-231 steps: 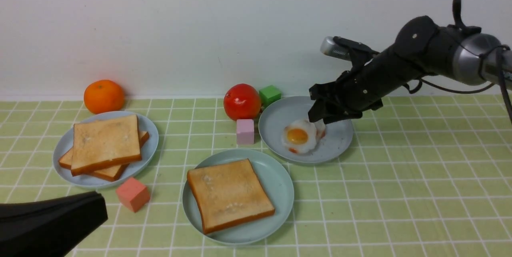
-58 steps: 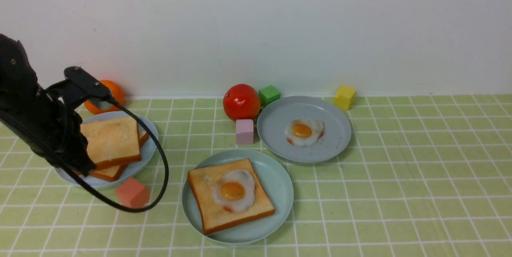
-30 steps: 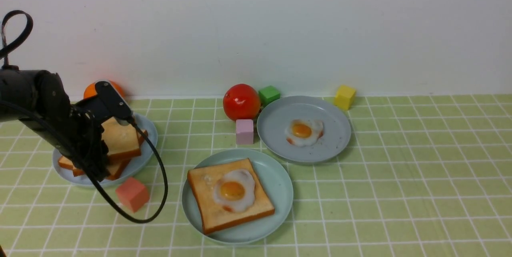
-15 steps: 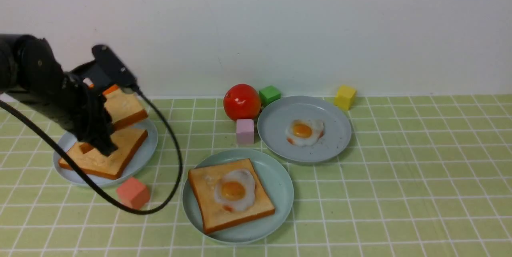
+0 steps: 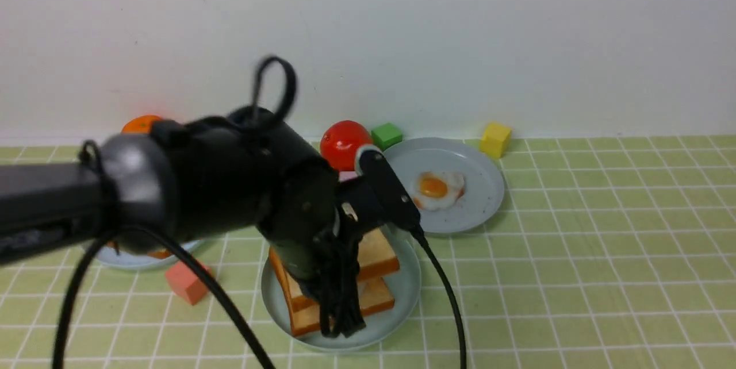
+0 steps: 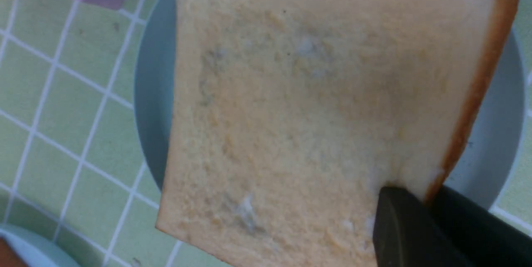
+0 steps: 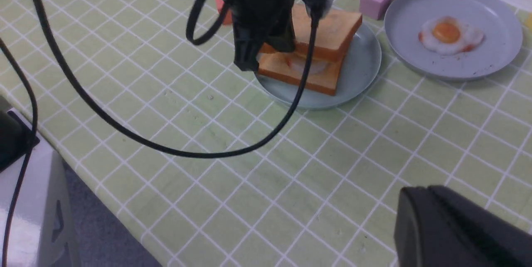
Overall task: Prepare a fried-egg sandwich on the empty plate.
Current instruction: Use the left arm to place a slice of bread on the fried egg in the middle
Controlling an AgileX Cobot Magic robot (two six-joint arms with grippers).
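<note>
My left gripper (image 5: 339, 300) is shut on a corner of a golden-brown toast slice (image 5: 376, 251) and holds it just over the lower toast slice (image 5: 374, 299) on the mint-teal plate (image 5: 405, 283). In the left wrist view the held slice (image 6: 311, 113) covers most of the plate (image 6: 498, 134), with the gripper (image 6: 428, 194) clamped on its crust corner. The fried egg (image 7: 309, 65) shows only as a white sliver between the two slices in the right wrist view. My right gripper (image 7: 419, 200) is shut and empty above bare tablecloth, away from the plates.
A second fried egg (image 5: 435, 188) lies on a grey plate (image 5: 471, 214) behind. A tomato (image 5: 344, 140), green cube (image 5: 386, 135), yellow cube (image 5: 495, 138) and orange (image 5: 141, 123) stand along the back. A salmon cube (image 5: 187, 283) and another grey plate (image 5: 123, 257) are at left.
My left gripper lifted the top toast slice off the left grey plate and carried it right, over the egg-topped toast on the mint plate. The egg there is now covered.
</note>
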